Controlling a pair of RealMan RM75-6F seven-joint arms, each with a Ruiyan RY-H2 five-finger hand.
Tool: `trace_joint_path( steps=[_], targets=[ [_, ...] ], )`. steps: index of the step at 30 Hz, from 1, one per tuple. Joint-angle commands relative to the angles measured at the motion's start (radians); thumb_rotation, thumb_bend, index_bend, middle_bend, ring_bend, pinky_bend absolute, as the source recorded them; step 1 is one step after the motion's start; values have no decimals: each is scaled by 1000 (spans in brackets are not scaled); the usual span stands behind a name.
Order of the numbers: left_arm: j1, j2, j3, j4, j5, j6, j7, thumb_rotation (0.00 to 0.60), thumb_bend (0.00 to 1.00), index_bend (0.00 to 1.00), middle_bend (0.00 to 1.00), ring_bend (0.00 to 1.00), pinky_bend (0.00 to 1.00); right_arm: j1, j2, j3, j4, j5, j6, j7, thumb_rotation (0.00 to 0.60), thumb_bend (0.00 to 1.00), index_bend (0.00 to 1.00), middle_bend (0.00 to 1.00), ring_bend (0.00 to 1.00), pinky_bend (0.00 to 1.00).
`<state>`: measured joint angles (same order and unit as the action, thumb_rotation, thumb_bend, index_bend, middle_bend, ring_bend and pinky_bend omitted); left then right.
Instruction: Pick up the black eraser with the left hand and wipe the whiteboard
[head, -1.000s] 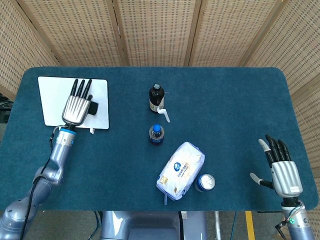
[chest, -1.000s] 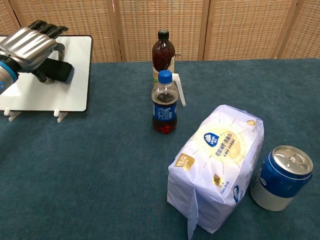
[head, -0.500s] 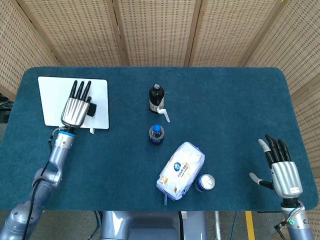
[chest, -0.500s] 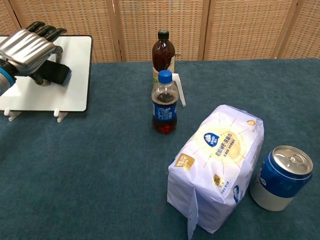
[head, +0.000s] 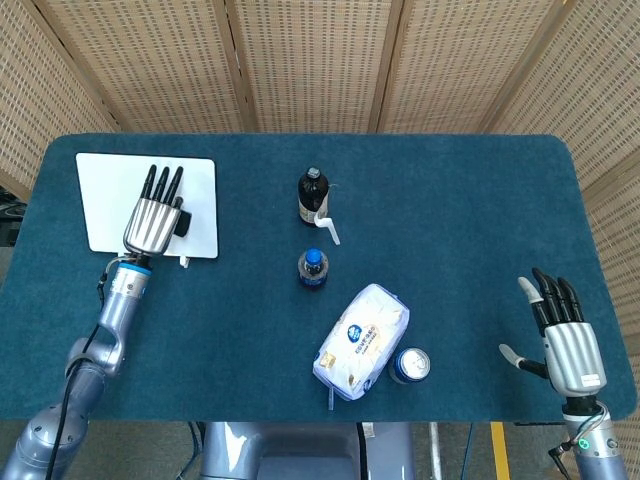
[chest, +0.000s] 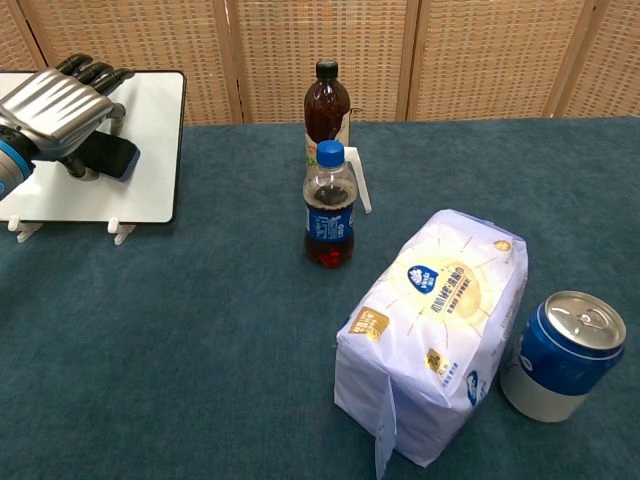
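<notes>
Blue tabletop (head: 450, 200), and the whiteboard (head: 105, 200) lies at its far left corner. Left hand (head: 153, 218) lies flat over the whiteboard, fingers (head: 160, 182) stretched forward, pressing the black eraser (chest: 108, 155) down on it. Right hand (head: 565, 335) hangs far from the whiteboard, fingers spread, holding nothing.

- My left hand (chest: 62, 100) is covering most of the black eraser (chest: 108, 156); I am seeing only its right end in the chest view and a sliver (head: 183, 222) in the head view.
- The chest view's left edge is cutting off the whiteboard (chest: 150, 150) and my left wrist.
- My right hand (head: 565, 340) is showing only in the head view, its arm running off the bottom edge.
- The small bottle (chest: 329, 205) is hiding the lower part of the dark bottle (chest: 326, 100) behind it.
</notes>
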<state>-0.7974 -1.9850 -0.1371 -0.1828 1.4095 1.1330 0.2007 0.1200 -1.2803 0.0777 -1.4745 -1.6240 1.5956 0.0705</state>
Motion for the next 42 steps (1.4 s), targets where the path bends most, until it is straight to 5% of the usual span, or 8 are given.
trace_joint_path(
  steps=[1, 15, 42],
  targets=[
    [0, -1, 0, 2, 0, 0, 0, 600, 89, 514, 0, 0, 0, 0, -2, 0, 2, -1, 3, 1, 600, 0, 0, 0, 0, 0],
    [4, -7, -6, 7, -8, -10, -5, 600, 1, 464, 0, 0, 0, 0, -10, 3, 13, -11, 19, 13, 600, 0, 0, 0, 0, 0],
    [4, -10, -25, 9, -28, -15, 15, 534, 0, 401, 0, 0, 0, -2, -16, 4, 20, -26, 45, 25, 600, 0, 0, 0, 0, 0]
  ],
)
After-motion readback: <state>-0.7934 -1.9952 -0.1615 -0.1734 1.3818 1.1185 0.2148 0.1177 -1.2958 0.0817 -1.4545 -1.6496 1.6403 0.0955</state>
